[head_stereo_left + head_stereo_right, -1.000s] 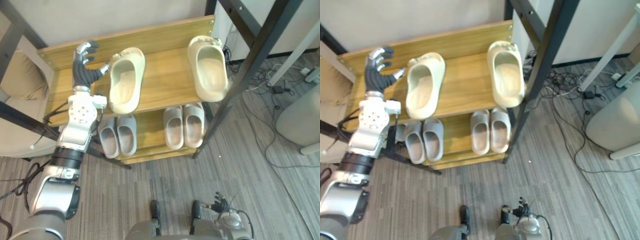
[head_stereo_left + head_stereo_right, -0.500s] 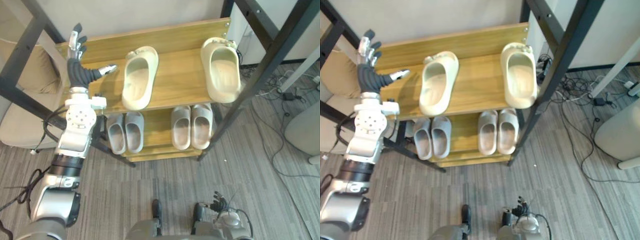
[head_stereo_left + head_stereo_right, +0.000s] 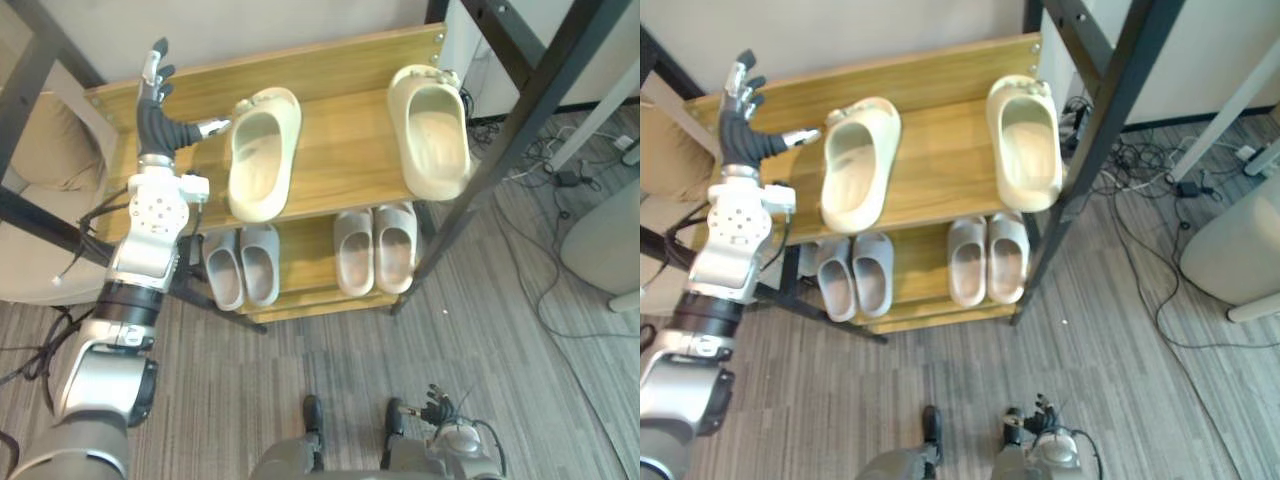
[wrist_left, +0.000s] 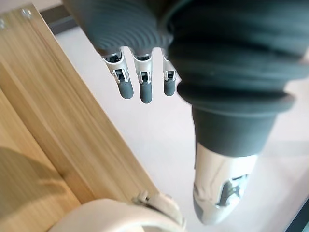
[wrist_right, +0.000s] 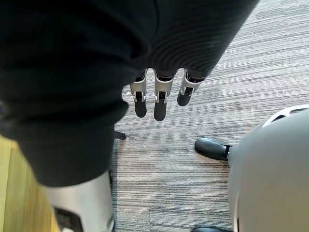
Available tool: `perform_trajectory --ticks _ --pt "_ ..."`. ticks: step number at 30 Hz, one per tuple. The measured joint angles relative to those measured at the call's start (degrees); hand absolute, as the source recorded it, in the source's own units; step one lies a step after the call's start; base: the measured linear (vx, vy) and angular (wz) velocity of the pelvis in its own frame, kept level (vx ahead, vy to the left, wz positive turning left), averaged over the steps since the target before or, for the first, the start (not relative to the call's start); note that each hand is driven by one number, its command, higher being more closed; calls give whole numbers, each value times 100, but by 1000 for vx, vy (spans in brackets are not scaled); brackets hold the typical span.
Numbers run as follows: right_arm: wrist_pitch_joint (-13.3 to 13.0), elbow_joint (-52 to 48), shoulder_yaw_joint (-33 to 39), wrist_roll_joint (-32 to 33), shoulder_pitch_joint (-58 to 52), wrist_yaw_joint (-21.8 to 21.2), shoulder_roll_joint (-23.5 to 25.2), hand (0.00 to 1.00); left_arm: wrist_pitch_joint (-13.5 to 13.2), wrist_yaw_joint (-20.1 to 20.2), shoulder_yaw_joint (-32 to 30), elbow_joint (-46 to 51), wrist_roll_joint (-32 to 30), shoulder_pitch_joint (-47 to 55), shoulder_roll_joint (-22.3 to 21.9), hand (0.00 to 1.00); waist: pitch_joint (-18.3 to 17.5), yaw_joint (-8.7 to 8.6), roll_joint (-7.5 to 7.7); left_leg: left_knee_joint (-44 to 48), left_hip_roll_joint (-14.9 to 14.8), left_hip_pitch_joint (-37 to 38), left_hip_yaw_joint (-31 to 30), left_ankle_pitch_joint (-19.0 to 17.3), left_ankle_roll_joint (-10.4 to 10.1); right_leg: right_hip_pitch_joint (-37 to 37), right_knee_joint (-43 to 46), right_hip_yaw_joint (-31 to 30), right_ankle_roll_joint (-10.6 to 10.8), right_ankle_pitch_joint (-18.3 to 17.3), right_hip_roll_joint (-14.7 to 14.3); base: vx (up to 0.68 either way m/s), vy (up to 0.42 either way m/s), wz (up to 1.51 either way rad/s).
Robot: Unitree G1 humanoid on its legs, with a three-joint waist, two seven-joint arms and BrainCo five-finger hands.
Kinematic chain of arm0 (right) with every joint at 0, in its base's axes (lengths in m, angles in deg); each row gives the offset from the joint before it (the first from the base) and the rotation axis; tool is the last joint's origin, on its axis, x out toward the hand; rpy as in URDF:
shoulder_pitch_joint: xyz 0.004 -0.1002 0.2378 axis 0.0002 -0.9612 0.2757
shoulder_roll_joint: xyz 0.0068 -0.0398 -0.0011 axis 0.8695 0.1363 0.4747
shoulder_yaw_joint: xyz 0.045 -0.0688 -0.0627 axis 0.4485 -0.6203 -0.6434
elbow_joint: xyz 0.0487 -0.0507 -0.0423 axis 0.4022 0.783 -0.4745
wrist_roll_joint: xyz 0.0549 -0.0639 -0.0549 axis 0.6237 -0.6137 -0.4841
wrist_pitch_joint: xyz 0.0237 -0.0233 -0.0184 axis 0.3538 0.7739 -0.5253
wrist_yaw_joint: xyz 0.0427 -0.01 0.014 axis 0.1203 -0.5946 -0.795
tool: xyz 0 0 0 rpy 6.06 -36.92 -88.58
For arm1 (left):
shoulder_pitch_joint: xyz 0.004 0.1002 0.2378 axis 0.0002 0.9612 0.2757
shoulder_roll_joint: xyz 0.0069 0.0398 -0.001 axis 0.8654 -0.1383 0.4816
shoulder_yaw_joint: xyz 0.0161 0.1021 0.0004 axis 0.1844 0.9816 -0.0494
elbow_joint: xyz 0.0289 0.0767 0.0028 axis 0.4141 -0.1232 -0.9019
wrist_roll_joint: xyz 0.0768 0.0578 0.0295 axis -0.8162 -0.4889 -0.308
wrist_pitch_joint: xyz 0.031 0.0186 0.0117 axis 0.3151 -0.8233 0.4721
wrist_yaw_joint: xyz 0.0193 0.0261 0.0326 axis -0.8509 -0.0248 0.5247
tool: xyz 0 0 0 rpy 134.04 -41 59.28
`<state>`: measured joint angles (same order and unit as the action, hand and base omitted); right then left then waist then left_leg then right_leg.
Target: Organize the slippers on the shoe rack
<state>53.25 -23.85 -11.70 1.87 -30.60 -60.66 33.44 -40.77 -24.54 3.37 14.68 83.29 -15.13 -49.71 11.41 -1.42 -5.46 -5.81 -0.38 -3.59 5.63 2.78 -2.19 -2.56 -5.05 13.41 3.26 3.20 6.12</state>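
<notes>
**Left hand open beside a cream slipper on the top shelf**

The two-shelf wooden shoe rack [image 3: 340,150] carries two pale cream foam slippers on its top shelf. The left cream slipper [image 3: 260,152] lies toward the shelf's left end, slanted, its far end leaning to the right near the back board. The right cream slipper [image 3: 432,130] lies close to the right edge and sits straighter. The two are well apart, with bare wood between them.

On the lower shelf stand two pairs of grey slippers: the left grey pair [image 3: 242,265] and the right grey pair [image 3: 378,250], each pair side by side.

The left hand [image 3: 158,112] is raised over the top shelf's left end. Its fingers [image 4: 145,89] are straight and its thumb is spread toward the left cream slipper, just beside the slipper's rim. It holds nothing.

The right hand [image 5: 161,104] hangs low over the grey striped floor [image 3: 500,380], its fingers straight and empty.
</notes>
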Motion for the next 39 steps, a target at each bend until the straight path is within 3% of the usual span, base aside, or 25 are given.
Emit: perform_trajectory --ticks 12,31,32,39 --pt "-3 -6 37 29 18 -1 22 0 136 14 95 -348 -163 -143 113 0 0 -163 3 -2 -11 -42 196 -1 1 -155 -2 -188 -7 101 0 -21 12 -9" --pt "-48 2 223 106 32 7 58 0 210 155 231 -1243 -335 -501 260 0 30 -192 46 -5 -15 -175 309 0 2 -353 -3 -316 10 146 -9 0 2 -2" --pt "-49 5 263 108 31 13 52 0 206 163 258 -1280 -335 -542 275 100 43 -193 60 -5 -16 -175 323 0 2 -360 -3 -328 9 150 -9 1 5 -4" --pt "-61 9 263 224 31 19 55 0 174 287 281 -1461 -335 -614 400 100 73 -188 97 -5 -15 -172 476 1 3 -439 -5 -476 8 220 -8 -10 11 -11"
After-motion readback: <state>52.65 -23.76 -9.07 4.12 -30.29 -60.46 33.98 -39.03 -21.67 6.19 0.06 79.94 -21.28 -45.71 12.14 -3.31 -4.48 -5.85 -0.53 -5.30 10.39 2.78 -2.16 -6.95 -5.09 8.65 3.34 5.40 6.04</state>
